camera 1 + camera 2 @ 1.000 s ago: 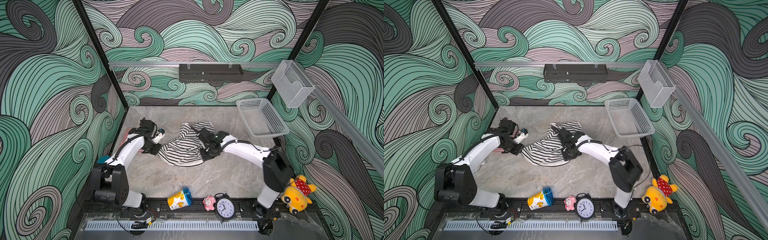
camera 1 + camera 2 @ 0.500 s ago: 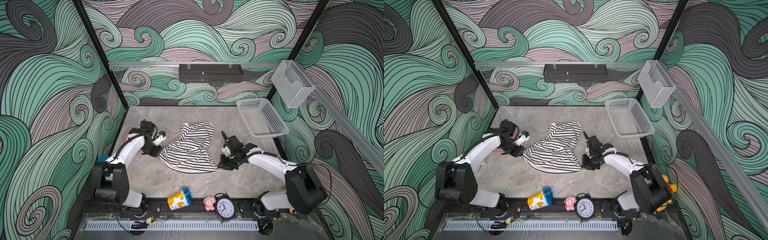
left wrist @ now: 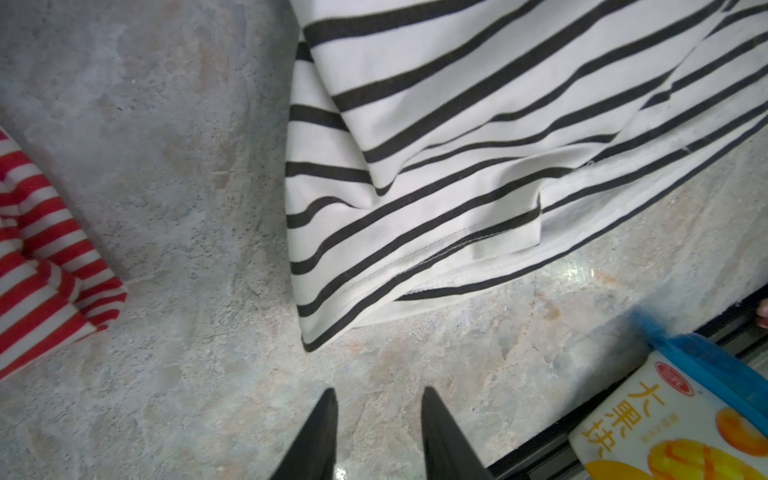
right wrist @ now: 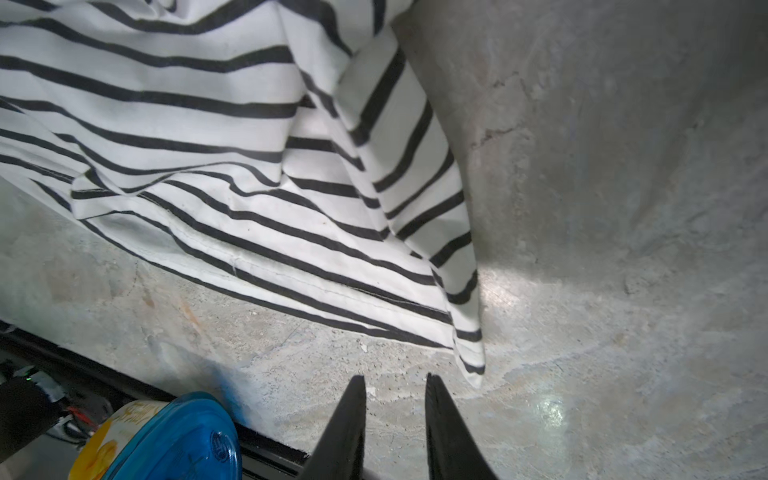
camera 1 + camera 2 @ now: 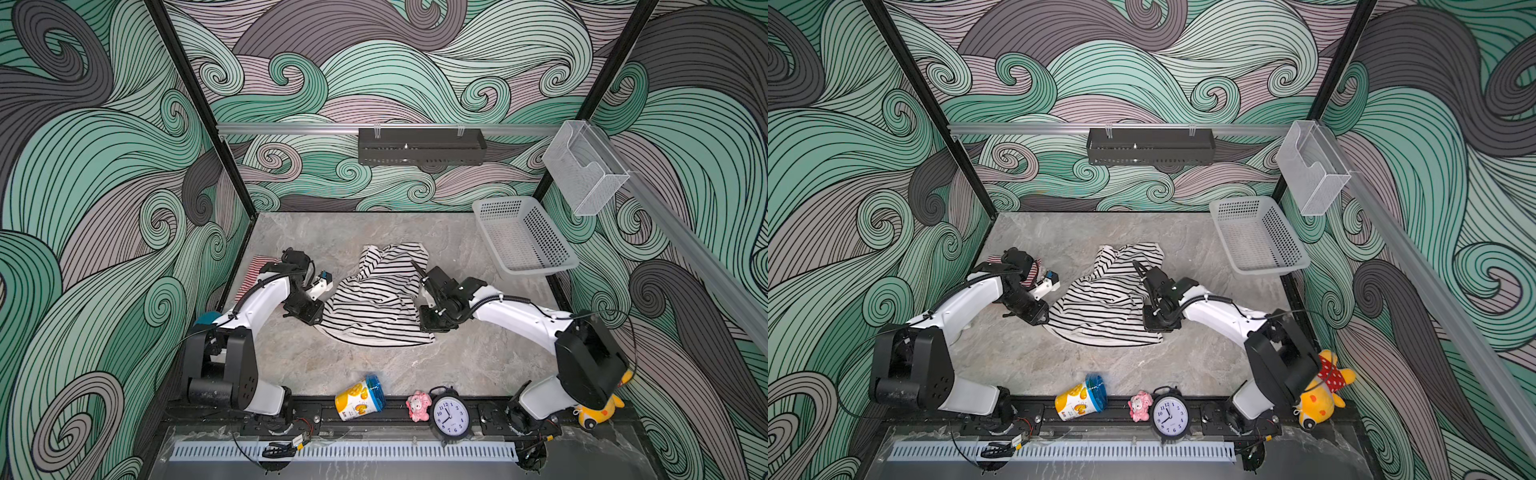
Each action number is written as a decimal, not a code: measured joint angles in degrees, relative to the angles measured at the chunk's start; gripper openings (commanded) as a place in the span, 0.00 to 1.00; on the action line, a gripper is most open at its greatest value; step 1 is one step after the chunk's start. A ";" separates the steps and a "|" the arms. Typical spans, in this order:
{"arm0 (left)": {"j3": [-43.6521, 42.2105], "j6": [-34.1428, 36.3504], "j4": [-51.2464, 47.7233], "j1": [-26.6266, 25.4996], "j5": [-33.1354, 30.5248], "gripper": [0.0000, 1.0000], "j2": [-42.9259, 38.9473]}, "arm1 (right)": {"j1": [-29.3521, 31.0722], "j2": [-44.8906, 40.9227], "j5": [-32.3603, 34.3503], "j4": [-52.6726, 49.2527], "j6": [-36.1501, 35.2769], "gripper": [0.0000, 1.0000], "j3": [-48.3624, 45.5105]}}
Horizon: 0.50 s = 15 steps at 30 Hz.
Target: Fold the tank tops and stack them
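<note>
The black-and-white tank top (image 5: 374, 299) lies rumpled in the middle of the surface (image 5: 332, 365), between the two arms. The left hand (image 3: 376, 395) is released, fingers parted and empty over bare surface. One hem corner of the top lies just ahead of its tips, apart from them. The right hand (image 4: 395, 380) is likewise released (the opposite hem corner ends just beside one fingertip). The red-and-white tank top (image 5: 254, 270) lies at the surface's left edge, partly hidden by the left arm.
</note>
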 measured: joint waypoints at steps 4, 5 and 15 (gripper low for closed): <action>-1.36 -0.31 1.29 0.02 -1.42 0.39 -0.24 | 2.82 5.57 5.11 -4.31 -0.44 0.27 4.83; -1.73 -0.42 1.57 0.02 -1.88 0.39 -0.24 | 3.10 6.71 6.25 -5.35 -0.57 0.27 5.53; -2.93 -0.63 3.30 0.39 -3.54 0.40 -1.97 | 4.39 10.99 11.74 -10.93 -1.03 0.27 6.27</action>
